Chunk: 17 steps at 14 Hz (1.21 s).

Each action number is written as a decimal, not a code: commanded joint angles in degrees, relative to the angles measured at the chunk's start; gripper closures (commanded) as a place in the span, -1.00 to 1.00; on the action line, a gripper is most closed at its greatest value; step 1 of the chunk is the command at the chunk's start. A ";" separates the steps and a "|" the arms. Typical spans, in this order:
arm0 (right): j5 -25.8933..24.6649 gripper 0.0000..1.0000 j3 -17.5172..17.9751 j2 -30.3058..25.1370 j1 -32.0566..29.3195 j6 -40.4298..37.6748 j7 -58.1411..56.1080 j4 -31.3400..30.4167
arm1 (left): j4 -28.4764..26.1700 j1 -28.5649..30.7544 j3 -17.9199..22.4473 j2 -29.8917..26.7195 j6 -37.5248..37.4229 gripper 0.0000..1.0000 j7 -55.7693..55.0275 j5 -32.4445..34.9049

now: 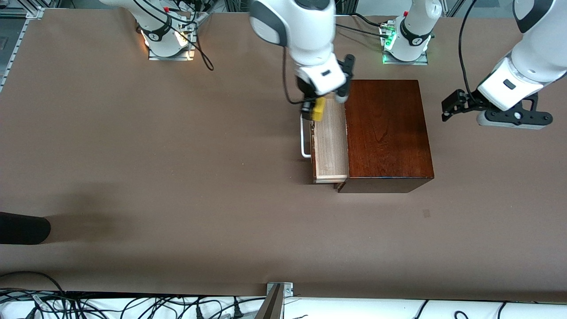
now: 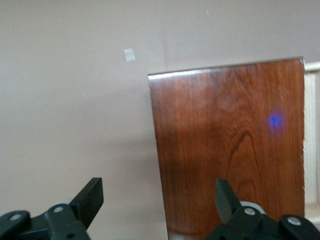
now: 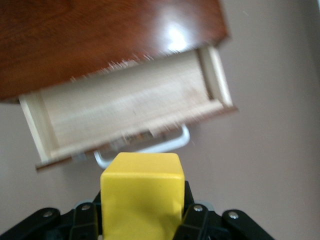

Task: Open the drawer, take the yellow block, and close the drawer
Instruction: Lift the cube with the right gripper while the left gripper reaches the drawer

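- The bench [image 1: 133, 177] is one broad brown surface, with the wooden box [image 1: 387, 133] sitting toward the left arm's end.
- The drawer [image 1: 330, 141] stands pulled out of the box toward the right arm's end — pale inside, nothing lying on the floor that shows, its white bar handle [image 1: 304, 141] at the front.
- The left pincer [image 1: 452, 106] waits in the air over bare bench just beside the box, on the side away from the drawer, its fingers [image 2: 90, 197] spread wide and holding nothing.
- The right pincer [image 1: 315, 108] hangs over the drawer's end farther from the front camera, clenched on the yellow block [image 3: 141, 197] — the block is lifted, above the handle.
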 commanded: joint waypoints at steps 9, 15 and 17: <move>13.25 1.00 -1.41 -9.19 -32.41 -4.36 -0.57 -7.61 | 4.08 -2.07 -15.12 7.17 -7.26 -1.00 18.18 -4.19; 12.42 1.00 -2.38 -18.58 -41.22 2.03 0.21 -32.28 | 17.77 -12.77 -20.06 22.27 -7.26 -1.00 17.47 -4.91; 6.89 1.00 -2.38 -22.45 -41.23 8.09 4.93 -42.56 | 23.32 -15.33 -20.24 28.43 -7.17 -1.00 18.61 -4.82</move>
